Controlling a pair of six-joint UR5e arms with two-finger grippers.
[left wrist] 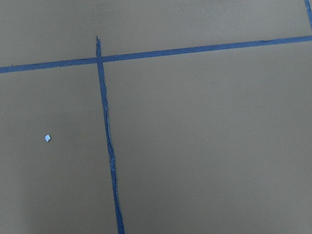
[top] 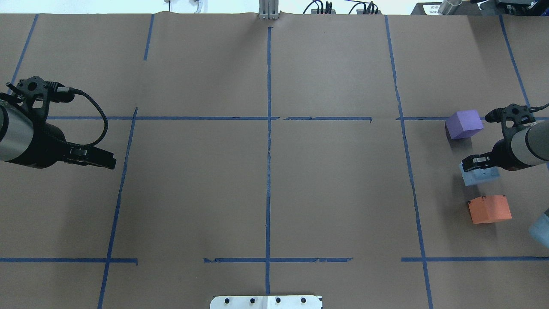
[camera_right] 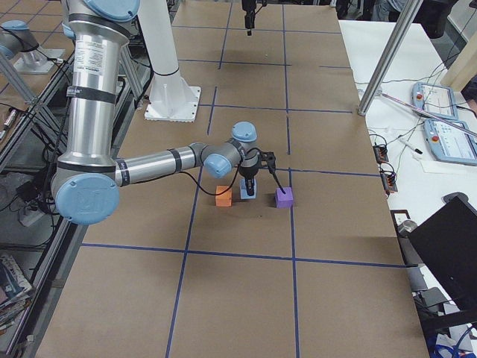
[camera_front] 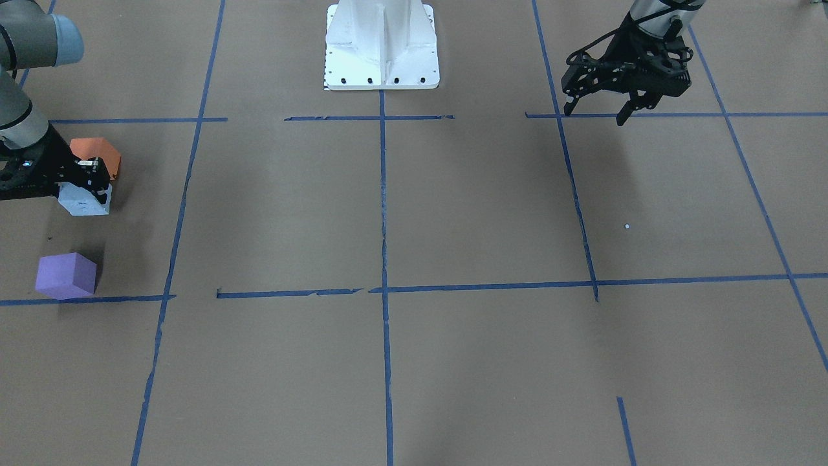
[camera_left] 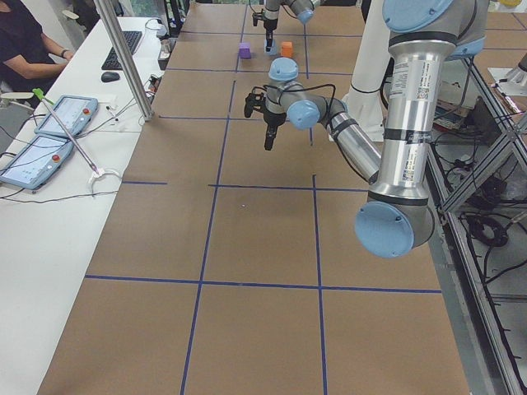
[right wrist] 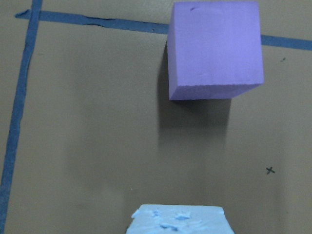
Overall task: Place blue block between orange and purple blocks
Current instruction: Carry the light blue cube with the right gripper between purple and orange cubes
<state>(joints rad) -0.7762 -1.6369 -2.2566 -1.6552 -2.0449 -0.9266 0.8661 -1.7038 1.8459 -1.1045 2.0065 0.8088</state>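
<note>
My right gripper [camera_front: 89, 183] points down at the light blue foam block [camera_front: 81, 206]. Its black fingers are right at the top of the block. They are pinching it.

The light blue foam block sits low on the brown paper table [top: 334, 193], or right on it. It is in a row with the other two blocks, between the orange foam block [camera_front: 97, 152] and the purple foam block [camera_front: 65, 275]. It is closer to the orange one, and the purple one is a bit farther off. The purple block rests on a line of blue tape [right wrist: 97, 22]. The top of the blue block looks rough and chipped.

My left gripper [camera_front: 596, 115] is far away on the other side of the table. It hangs above the table with its fingers spread wide and nothing in them.
</note>
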